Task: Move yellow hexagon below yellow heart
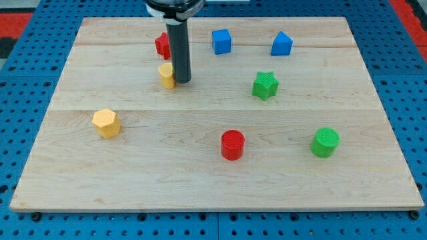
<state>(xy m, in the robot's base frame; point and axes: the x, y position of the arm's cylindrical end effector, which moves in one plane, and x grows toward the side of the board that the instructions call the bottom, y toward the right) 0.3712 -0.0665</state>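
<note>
The yellow hexagon [106, 123] lies on the wooden board [213, 180] at the view's left, a little below the middle. The yellow heart [166, 75] lies higher up, left of centre, and is partly hidden by my rod. My tip [181, 81] rests on the board right against the heart's right side. The hexagon is well down and to the left of the tip, with bare board between them.
A red block [161, 45] sits just above the heart, partly behind the rod. A blue cube [221, 41] and a blue block [281, 44] lie at the top. A green star [265, 85], a red cylinder [233, 145] and a green cylinder [325, 142] lie to the right.
</note>
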